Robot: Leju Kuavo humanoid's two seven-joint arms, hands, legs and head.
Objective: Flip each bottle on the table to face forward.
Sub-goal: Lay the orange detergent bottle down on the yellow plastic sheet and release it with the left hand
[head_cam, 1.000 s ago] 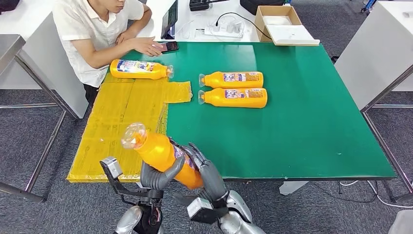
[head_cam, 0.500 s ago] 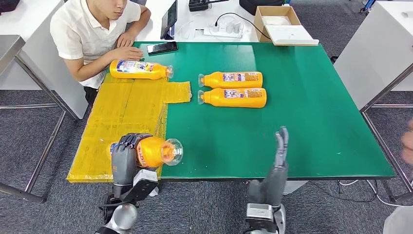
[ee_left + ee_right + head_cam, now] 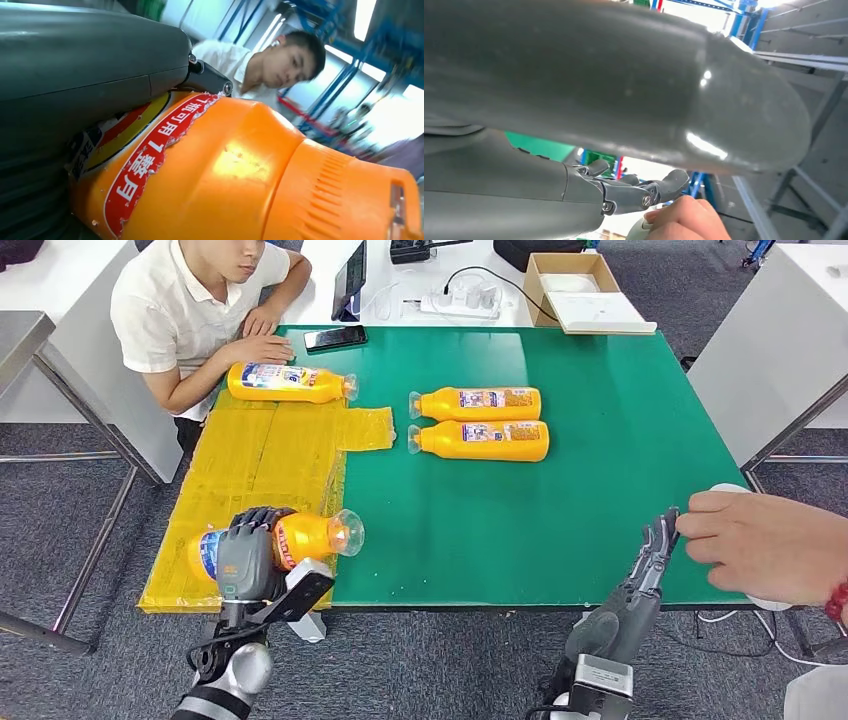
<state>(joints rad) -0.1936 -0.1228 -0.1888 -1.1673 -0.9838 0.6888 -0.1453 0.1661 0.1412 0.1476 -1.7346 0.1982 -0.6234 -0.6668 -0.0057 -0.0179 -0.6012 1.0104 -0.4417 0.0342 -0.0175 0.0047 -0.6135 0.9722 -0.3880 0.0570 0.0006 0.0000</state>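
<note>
My left hand (image 3: 248, 558) grips an orange bottle (image 3: 305, 538) around its middle, held sideways over the yellow sheet (image 3: 270, 455) at the table's front left, clear cap to the right. The left wrist view shows the hand (image 3: 75, 100) wrapped over the bottle (image 3: 240, 175) and its red label. My right hand (image 3: 640, 575) stands at the front right edge, fingers straight and holding nothing. A person's hand (image 3: 760, 545) touches its fingertips (image 3: 659, 187). One more orange bottle (image 3: 290, 382) lies at the sheet's far end. Two others (image 3: 475, 403) (image 3: 478, 440) lie side by side mid-table.
A person in a white shirt (image 3: 175, 315) sits at the far left corner, hands by a phone (image 3: 335, 337). A cardboard box (image 3: 580, 285) and a power strip (image 3: 455, 302) sit beyond the green table (image 3: 600, 440). Another person's hand (image 3: 684, 222) reaches in from the right.
A second ago the left hand held the bottle at the front edge. Since then the right hand swung right, where a person's hand met its fingertips. The left hand keeps the bottle, now sideways.
</note>
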